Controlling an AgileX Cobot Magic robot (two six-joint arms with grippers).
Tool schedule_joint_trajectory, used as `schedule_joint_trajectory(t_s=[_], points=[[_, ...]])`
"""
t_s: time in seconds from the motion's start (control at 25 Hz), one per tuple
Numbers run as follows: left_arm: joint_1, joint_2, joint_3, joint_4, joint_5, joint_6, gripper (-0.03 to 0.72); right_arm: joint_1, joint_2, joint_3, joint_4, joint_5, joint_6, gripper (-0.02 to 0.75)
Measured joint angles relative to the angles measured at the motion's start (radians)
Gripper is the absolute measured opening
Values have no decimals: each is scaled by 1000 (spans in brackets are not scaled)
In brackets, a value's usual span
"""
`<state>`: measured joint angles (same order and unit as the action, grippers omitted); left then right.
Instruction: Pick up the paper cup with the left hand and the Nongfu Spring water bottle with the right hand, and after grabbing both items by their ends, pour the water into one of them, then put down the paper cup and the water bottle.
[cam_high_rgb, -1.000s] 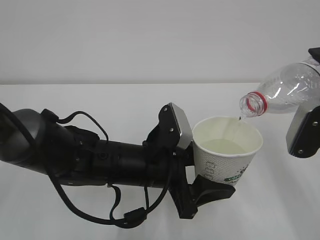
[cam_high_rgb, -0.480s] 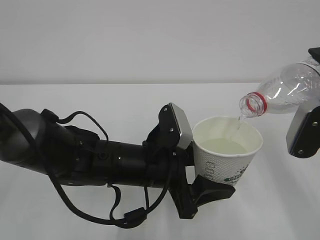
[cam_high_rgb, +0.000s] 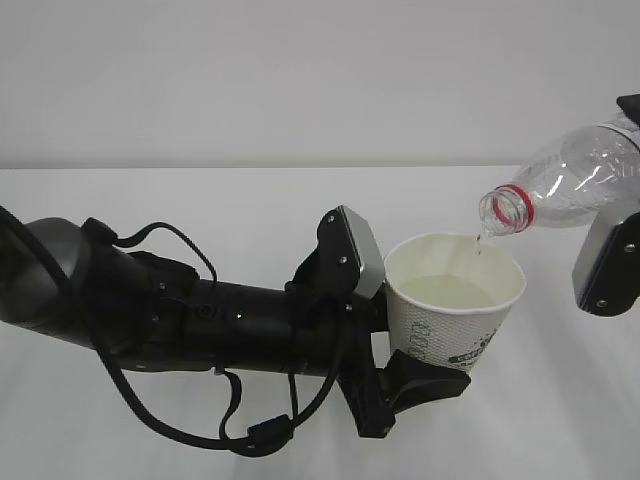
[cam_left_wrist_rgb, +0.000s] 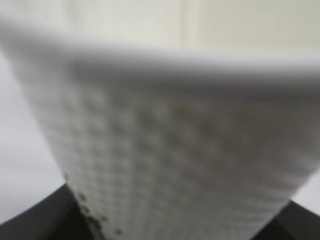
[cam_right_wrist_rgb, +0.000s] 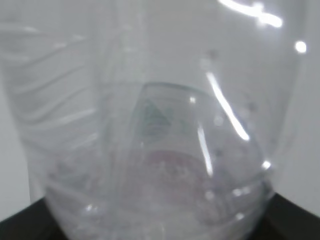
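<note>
The Nongfu Spring water bottle, a clear ribbed plastic one with a red neck ring, sits up at the far right of the scene, tipped so its long axis runs nearly level, mouth pointing left and a bit down, right over the far rim of the cup. A thin dribble of the water looks to be falling from the mouth. The right hand, a black pincer with a light grey plate, is clamped on the bottle's base end; the right wrist view is just filled with clear plastic.

The small white tapered paper cup with the green logo is held upright in the middle, above the white bench, with pale liquid already well up inside. The left hand, a black cabled arm ending in a black two-finger pincer, grips it low on its body from the left side.

So the thing to watch: the bottle mouth is just above and right of the cup, so righting it means swinging the neck up and away to the right.

Count: one bottle, one cup, two arms.
</note>
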<state>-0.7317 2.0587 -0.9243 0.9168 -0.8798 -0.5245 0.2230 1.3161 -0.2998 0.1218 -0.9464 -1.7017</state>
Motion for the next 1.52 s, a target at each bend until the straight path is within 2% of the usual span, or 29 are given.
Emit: schedule_joint_trajectory(t_s=[1.52], points=[[0,0,0,1,2,0,513,0,0,0,0,-2,0,494]])
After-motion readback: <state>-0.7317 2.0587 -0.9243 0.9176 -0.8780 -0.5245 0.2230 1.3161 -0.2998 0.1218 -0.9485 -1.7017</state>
